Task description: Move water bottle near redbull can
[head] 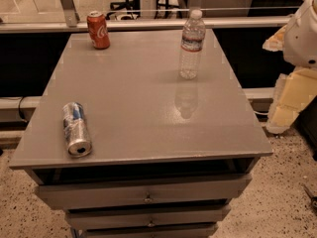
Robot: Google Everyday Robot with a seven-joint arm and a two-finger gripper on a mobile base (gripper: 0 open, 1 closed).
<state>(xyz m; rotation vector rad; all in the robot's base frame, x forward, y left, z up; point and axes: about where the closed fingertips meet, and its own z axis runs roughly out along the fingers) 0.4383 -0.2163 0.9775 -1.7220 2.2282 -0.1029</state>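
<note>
The water bottle (191,43) stands upright at the back right of the grey table top (143,98). It is clear plastic with a white cap and a red-and-white label band. The redbull can (76,129), silver and blue and dented, lies on its side near the front left corner with its open end towards me. The bottle and this can are far apart, diagonally across the top. My gripper is in view. Its yellowish fingers and a white rounded part of the arm (303,33) show at the right edge, off the table.
A red cola can (98,29) stands upright at the back left corner. The table is a cabinet with drawers (143,195) at the front. The yellow pieces (292,100) to the right are my gripper's fingers. A rail (148,24) runs behind the table.
</note>
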